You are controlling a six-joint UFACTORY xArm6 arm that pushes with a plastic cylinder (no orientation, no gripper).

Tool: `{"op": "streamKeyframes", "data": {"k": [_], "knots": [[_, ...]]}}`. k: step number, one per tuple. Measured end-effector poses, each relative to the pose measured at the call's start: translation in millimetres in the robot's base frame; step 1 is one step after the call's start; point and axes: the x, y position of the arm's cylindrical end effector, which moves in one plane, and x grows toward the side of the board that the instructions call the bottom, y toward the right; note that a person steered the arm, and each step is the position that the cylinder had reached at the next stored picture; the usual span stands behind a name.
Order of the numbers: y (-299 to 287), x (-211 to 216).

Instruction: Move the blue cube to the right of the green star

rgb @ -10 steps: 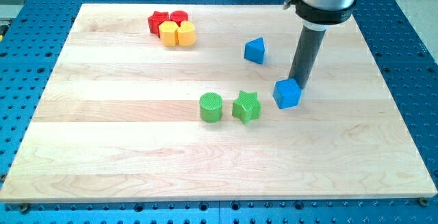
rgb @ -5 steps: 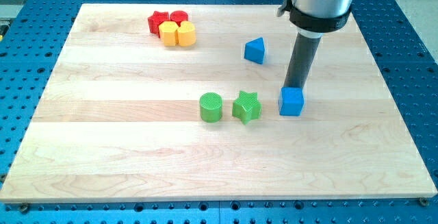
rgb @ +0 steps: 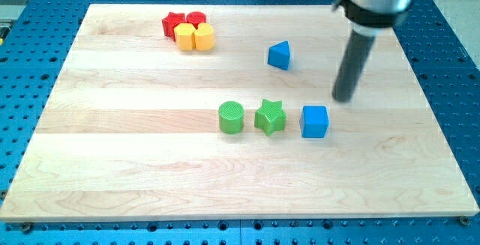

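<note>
The blue cube (rgb: pixel 314 121) lies on the wooden board just to the right of the green star (rgb: pixel 270 117), with a small gap between them. My tip (rgb: pixel 344 99) is up and to the right of the blue cube, apart from it and touching no block. The dark rod rises from the tip toward the view's top right.
A green cylinder (rgb: pixel 232 117) sits just left of the green star. A blue triangular block (rgb: pixel 280 55) lies above them. A cluster of two red blocks (rgb: pixel 174 22) and two yellow blocks (rgb: pixel 194 37) sits at the top left. The board's right edge (rgb: pixel 439 118) is near.
The blue cube slid down and slightly left, ending beside the green star. My tip then pulled away from it to the right.
</note>
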Motion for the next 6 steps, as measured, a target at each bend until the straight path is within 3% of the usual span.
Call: {"op": "streamKeyframes", "data": {"k": [1,2,5,6], "knots": [[-5,81],[-62,92],[-54,56],[-17,51]]}}
